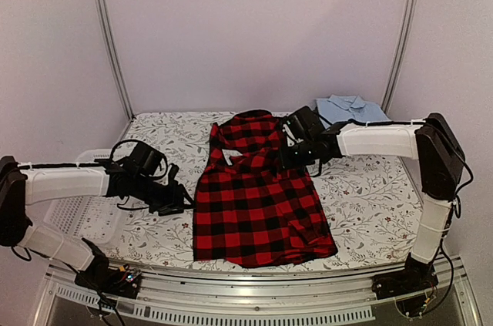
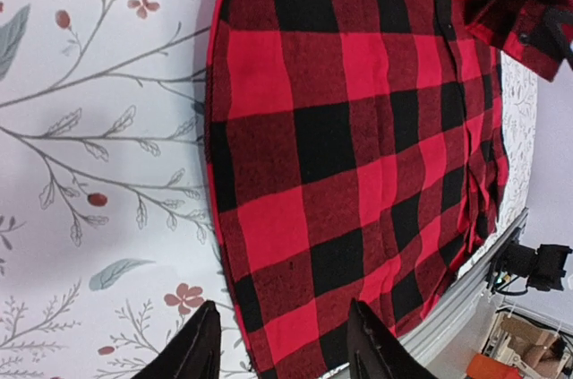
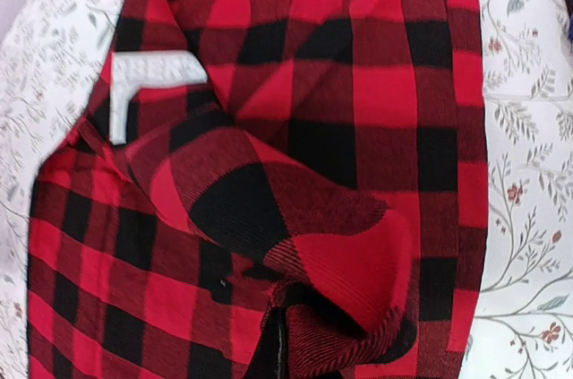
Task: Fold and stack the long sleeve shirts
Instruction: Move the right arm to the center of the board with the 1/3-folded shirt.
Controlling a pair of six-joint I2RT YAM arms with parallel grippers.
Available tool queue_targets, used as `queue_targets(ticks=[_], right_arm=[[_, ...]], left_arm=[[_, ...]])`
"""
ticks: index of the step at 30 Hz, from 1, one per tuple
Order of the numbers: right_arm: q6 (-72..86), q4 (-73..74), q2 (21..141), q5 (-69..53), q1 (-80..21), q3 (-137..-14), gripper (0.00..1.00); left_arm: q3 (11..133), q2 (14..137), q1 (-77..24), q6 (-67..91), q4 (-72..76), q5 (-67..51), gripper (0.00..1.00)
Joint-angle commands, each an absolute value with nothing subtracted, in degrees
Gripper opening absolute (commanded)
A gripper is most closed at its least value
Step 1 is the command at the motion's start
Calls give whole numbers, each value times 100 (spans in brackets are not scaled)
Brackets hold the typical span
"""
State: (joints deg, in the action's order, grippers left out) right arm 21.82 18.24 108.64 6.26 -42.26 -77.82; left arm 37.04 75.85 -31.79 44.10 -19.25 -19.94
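The red-and-black check shirt (image 1: 258, 195) lies spread on the flowered table cover, its upper part bunched at the back. My right gripper (image 1: 286, 155) is shut on a fold of that shirt (image 3: 340, 262) at its upper right and lifts the cloth in a hump; the fingers are wrapped in fabric. My left gripper (image 1: 179, 199) is open and empty, just left of the shirt's left edge (image 2: 219, 173), its fingertips (image 2: 201, 343) over the cover and the hem. A folded light blue shirt (image 1: 348, 109) lies at the back right. A navy shirt is partly in view there.
A white mesh basket (image 1: 81, 214) stands at the left edge of the table under my left arm. The table's metal front rail (image 1: 254, 276) runs along the near edge. Bare flowered cover (image 1: 362, 195) shows right of the check shirt.
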Motion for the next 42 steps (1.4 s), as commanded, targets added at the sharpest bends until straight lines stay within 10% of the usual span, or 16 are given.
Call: queue_targets(ticks=[1,30,42], right_arm=[[2033,2035,10957,613,-4237,-7294,0],[3799,1966,11281,184,-5354,-6216,0],[3766,2206,10932,397,-5361,-6664,0]], left_arm=[[3388,7081,-3600,4597,-2346,-1957,46],[2750,6685,-5856,6660,-2732,-1515,29],[3358,5879,-5951,7320,-5080,547,29]])
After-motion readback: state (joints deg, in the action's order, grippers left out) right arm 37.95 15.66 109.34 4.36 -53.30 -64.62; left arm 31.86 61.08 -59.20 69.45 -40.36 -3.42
